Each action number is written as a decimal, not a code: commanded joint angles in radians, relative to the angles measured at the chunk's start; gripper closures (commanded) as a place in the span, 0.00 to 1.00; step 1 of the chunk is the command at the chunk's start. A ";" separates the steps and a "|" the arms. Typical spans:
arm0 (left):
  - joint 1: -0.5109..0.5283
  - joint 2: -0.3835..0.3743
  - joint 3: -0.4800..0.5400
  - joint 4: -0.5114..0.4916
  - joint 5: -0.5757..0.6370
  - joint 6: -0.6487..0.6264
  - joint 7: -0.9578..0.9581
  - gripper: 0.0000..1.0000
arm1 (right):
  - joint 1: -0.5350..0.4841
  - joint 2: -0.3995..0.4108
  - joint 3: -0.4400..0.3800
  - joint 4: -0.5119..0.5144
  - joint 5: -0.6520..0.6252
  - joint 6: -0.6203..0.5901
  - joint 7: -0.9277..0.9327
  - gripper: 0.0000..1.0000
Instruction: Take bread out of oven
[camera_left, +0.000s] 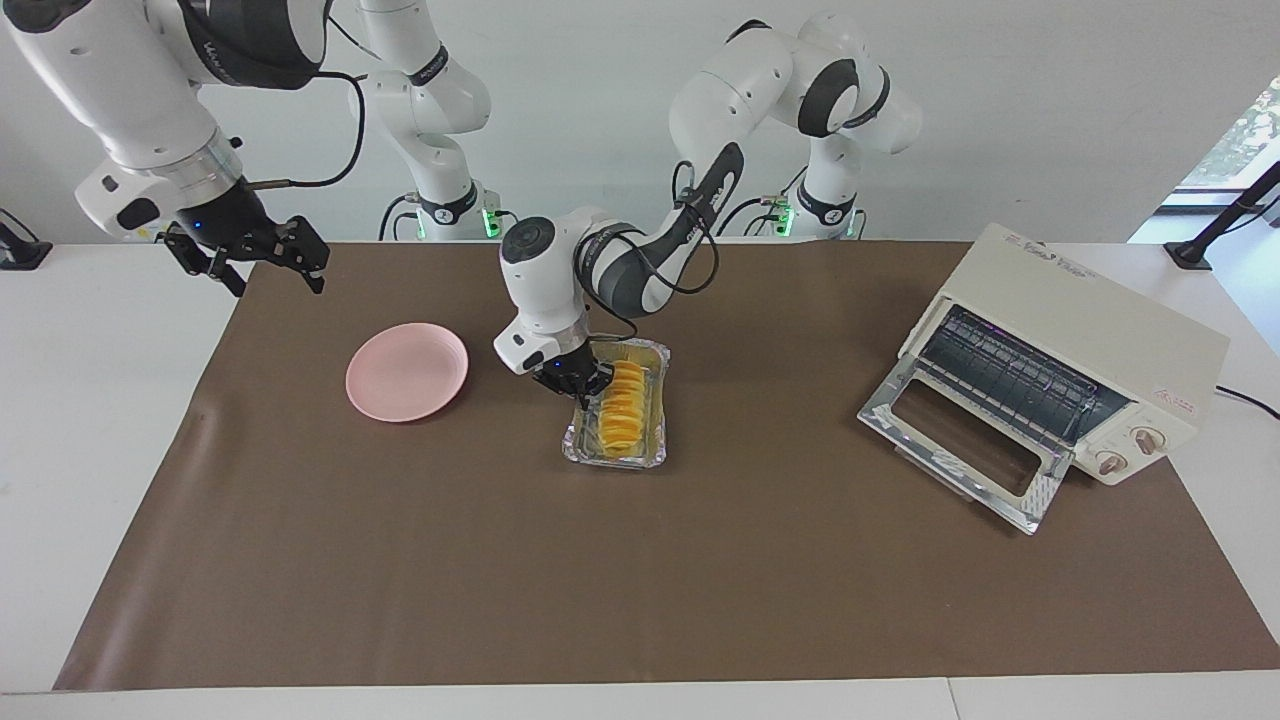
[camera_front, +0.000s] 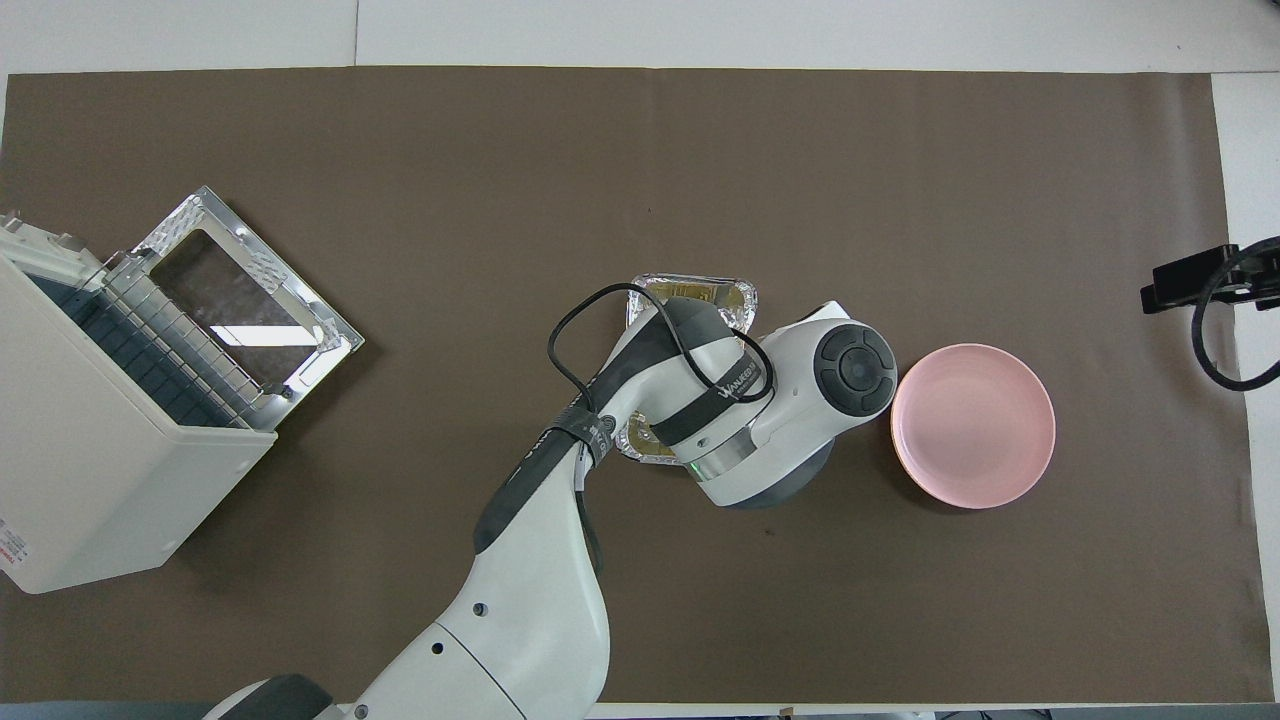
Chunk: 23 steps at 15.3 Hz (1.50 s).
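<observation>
Facing view shows my left fingers (camera_left: 580, 384) clenched on the rim of the rectangular silver foil tray (camera_left: 650, 455), which carries the long golden ridged bread (camera_left: 620, 408) beside the round pink plate (camera_left: 406, 371), well clear of the open cream-white toaster oven (camera_left: 1080, 340). My right fingers (camera_left: 262, 262) wait released. Next I would set the tray down, then let go gently.

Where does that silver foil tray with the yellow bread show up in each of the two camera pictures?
Facing view: the foil tray sits mid-table beside the pink plate, toward the oven, with the bread in it.
Overhead view: only the foil tray's ends peek out from under the left arm; the bread is hidden.
Shared landmark: the pink plate, just beside the tray in both.
</observation>
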 joint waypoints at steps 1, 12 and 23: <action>-0.014 -0.010 0.017 -0.023 0.018 0.025 -0.029 0.55 | -0.001 -0.021 0.001 -0.021 0.011 0.001 0.018 0.00; 0.081 -0.048 0.016 -0.015 -0.118 0.057 -0.032 0.00 | 0.002 -0.024 0.004 -0.021 0.011 -0.044 0.014 0.00; 0.239 -0.172 0.017 -0.004 -0.186 -0.022 0.081 0.00 | 0.037 -0.033 0.018 -0.032 0.013 0.023 0.018 0.00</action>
